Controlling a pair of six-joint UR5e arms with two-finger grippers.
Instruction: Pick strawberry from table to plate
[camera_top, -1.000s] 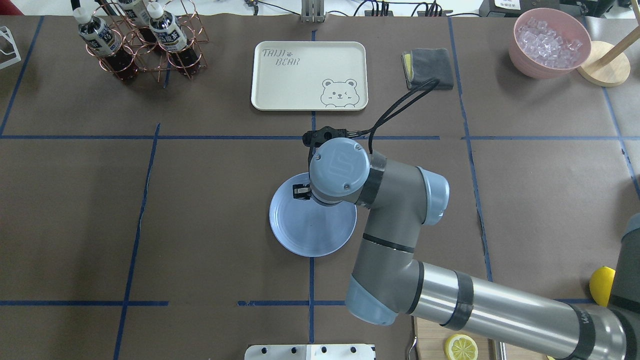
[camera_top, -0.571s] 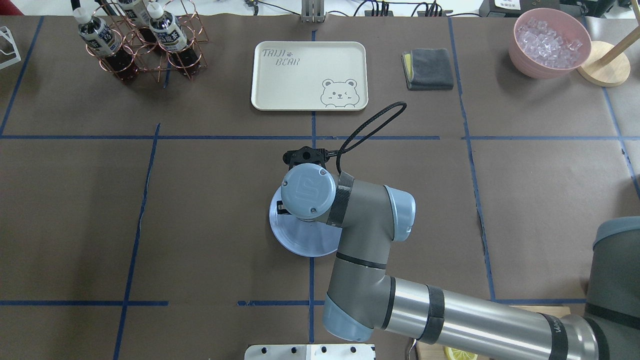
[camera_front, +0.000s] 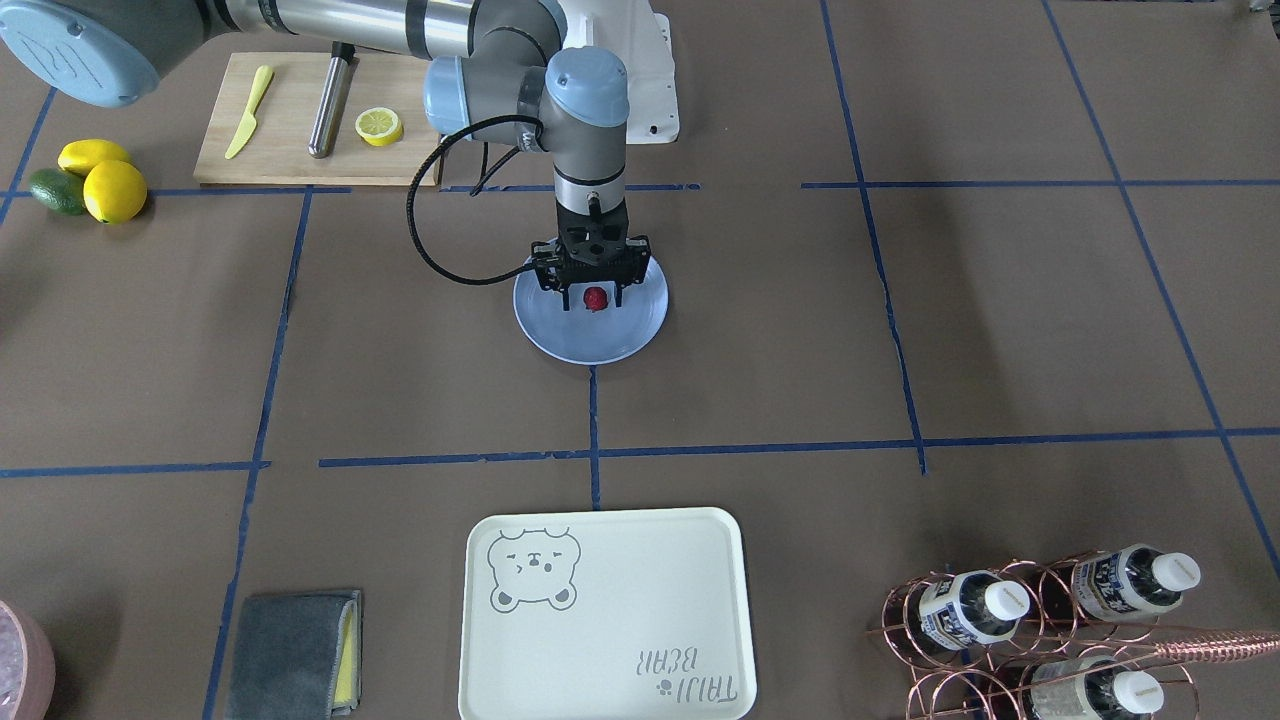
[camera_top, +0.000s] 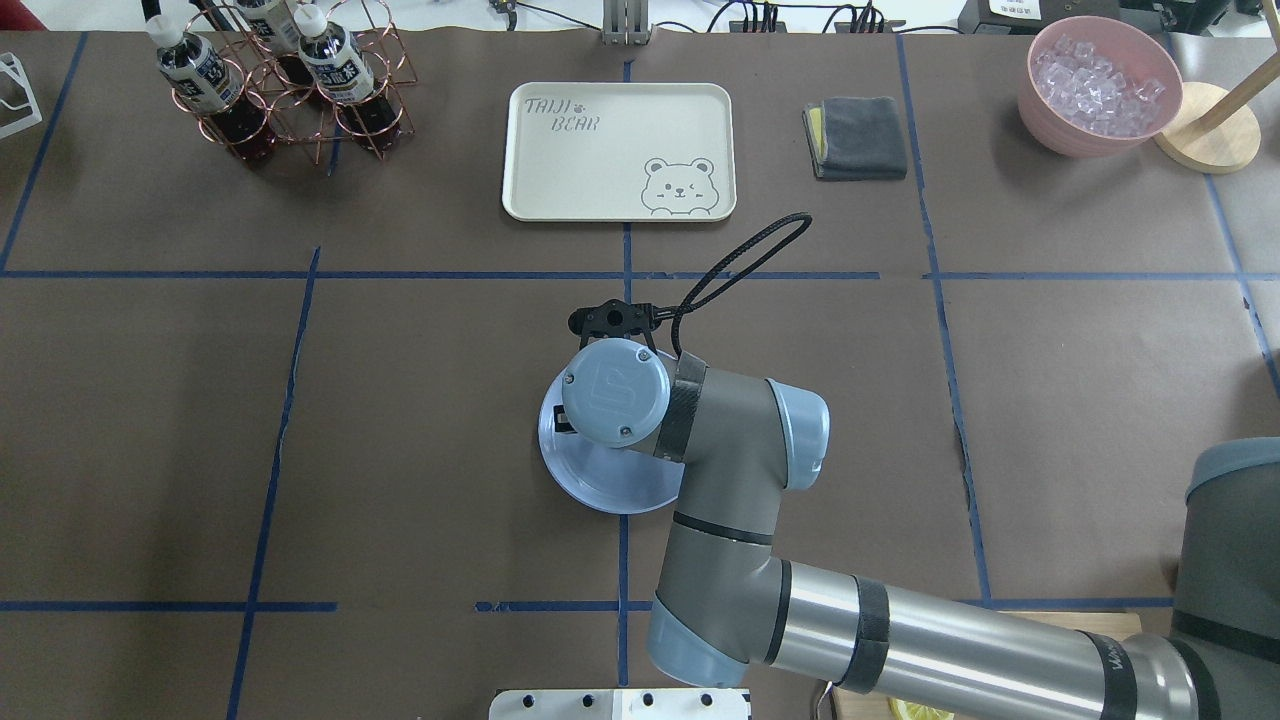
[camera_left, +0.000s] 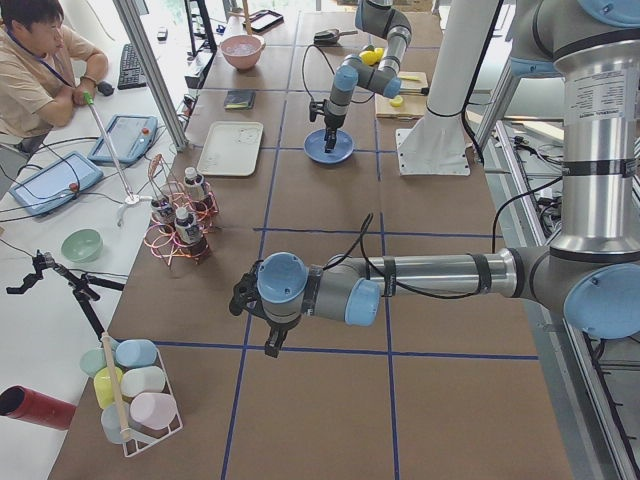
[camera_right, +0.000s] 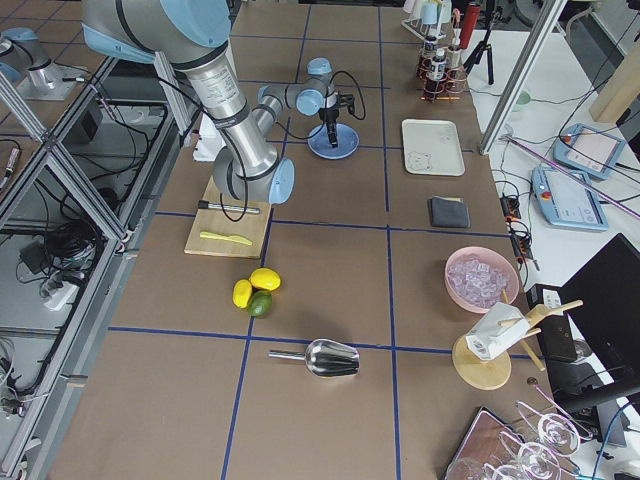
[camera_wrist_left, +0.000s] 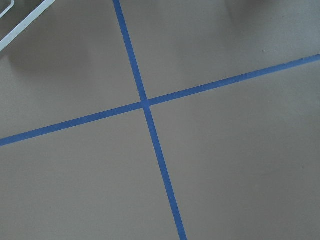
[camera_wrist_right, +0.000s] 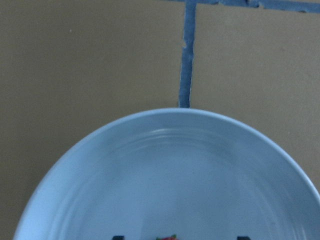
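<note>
The strawberry (camera_front: 596, 298) sits low in the light-blue plate (camera_front: 590, 352), at about the middle. From across the counter (camera_front: 800, 330) it looks to be resting on the plate's floor, though I can't be sure it actually touches. In the right wrist camera only its green cap and a sliver of red (camera_wrist_right: 167, 237) peek in at the bottom edge.

The right claw (camera_front: 596, 303) hangs straight down over it. Its fingers (camera_front: 570, 296) are spread, one on each side of the berry with a clear gap on either side, so it grips nothing. From the overhead camera the right arm's wrist covers most of the plate (camera_top: 600, 490) and hides the berry altogether.

Past the plate, away from the robot, lies the cream bear tray (camera_front: 620, 620), with a folded grey cloth (camera_front: 290, 650) on one side and a copper rack of bottles (camera_front: 1050, 620) on the other. Near the robot's base is a wooden board (camera_front: 290, 150) with a lemon half (camera_front: 379, 126) and a yellow knife (camera_front: 248, 110). Two lemons (camera_front: 115, 190) lie just beside it.

The left claw (camera_left: 268, 340) hovers over bare counter well apart from all this. I cannot tell whether it is spread or closed.
</note>
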